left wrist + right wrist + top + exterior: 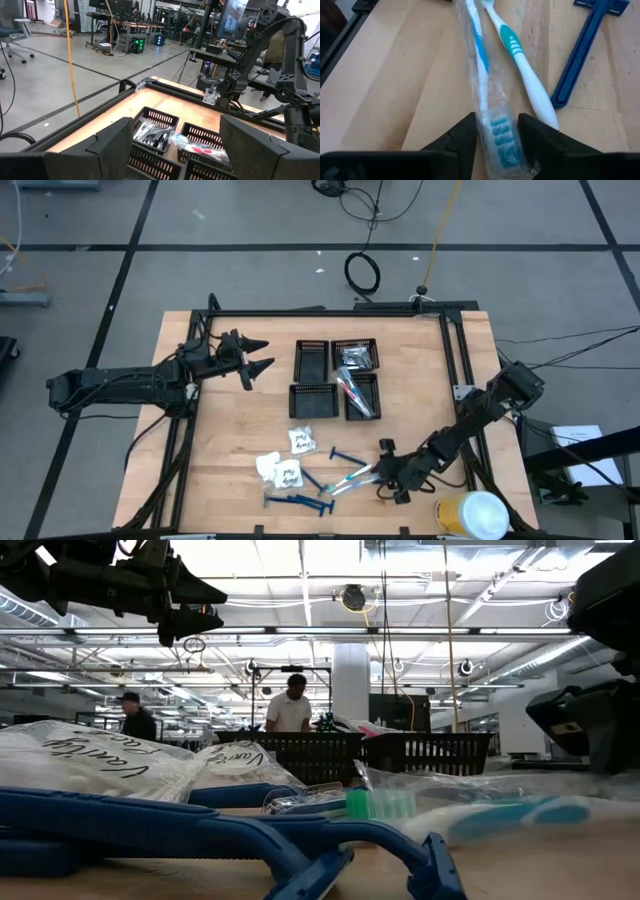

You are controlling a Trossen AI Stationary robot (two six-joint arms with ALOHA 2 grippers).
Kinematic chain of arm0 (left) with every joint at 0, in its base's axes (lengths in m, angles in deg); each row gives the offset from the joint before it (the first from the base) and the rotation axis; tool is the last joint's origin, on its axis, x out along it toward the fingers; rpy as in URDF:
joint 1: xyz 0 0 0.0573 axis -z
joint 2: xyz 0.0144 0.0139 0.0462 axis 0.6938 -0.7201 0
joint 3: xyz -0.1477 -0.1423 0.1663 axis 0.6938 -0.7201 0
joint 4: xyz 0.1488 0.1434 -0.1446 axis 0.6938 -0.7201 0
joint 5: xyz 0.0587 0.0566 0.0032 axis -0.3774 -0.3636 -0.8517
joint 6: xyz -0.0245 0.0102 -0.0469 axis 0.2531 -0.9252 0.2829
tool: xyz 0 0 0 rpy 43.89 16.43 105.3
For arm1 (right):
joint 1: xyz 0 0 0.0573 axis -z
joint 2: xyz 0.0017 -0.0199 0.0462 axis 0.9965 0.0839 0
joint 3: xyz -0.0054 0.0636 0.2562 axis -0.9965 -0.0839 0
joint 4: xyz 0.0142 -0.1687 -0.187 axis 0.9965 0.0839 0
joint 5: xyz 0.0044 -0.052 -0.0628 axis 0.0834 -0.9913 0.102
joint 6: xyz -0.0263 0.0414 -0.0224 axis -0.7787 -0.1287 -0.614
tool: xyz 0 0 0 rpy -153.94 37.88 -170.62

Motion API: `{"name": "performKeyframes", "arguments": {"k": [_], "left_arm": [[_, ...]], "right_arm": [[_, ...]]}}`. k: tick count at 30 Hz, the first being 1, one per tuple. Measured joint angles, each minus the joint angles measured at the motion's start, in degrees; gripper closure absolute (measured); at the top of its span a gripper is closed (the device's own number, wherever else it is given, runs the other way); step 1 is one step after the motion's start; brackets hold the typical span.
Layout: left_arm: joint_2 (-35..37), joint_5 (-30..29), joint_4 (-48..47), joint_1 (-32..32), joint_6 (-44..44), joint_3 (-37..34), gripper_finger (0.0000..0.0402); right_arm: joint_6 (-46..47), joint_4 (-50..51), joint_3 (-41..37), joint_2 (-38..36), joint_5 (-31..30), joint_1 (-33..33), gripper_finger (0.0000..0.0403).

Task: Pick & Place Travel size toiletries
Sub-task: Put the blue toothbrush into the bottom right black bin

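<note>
The toiletries lie at the table's near middle: white packets, blue razors and two toothbrushes. My right gripper is down at the toothbrushes. In its wrist view its fingers flank a toothbrush in clear wrap, beside a bare white-and-teal toothbrush and a blue razor. My left gripper hangs open above the table's far left, holding nothing, left of the black mesh trays. Two of the trays hold items. My right gripper has the wrapped toothbrush's blue bristle end between its two fingers, and the wrap's edges meet both of them. The fingers slant down from the table's right and point along the brush. The brush lies flat on the table.
A large yellow-and-white cylinder lies at the near right corner, close in front of my right arm. A black frame rail runs along the table's right side. Bare wood lies between the trays and the toiletries. People stand in the room beyond the table.
</note>
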Motion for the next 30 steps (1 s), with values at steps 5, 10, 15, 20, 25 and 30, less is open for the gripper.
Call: {"name": "performKeyframes", "arguments": {"k": [5,10,15,20,25,30], "left_arm": [[0.0,0.0,0.0,0.0,0.0,0.0,0.0117],[0.0,0.0,0.0,0.0,0.0,0.0,0.0117],[0.0,0.0,0.0,0.0,0.0,0.0,0.0117],[0.0,0.0,0.0,0.0,0.0,0.0,0.0117],[0.0,0.0,0.0,0.0,0.0,0.0,0.0117],[0.0,0.0,0.0,0.0,0.0,0.0,0.0117]], "right_arm": [[-0.8,1.0,-0.2,-1.7,1.2,-0.2,0.0312],[-0.9,1.4,-0.2,-3.9,3.7,-0.4,0.0337],[-0.9,0.9,-0.2,-6.2,3.6,-0.8,0.0335],[-1.3,0.8,-0.2,-9.0,3.6,-0.8,0.0326],[-2.0,0.7,-0.2,-9.9,3.5,-0.8,0.0336],[0.6,0.7,-0.2,-9.9,3.1,-0.7,0.0335]]}}
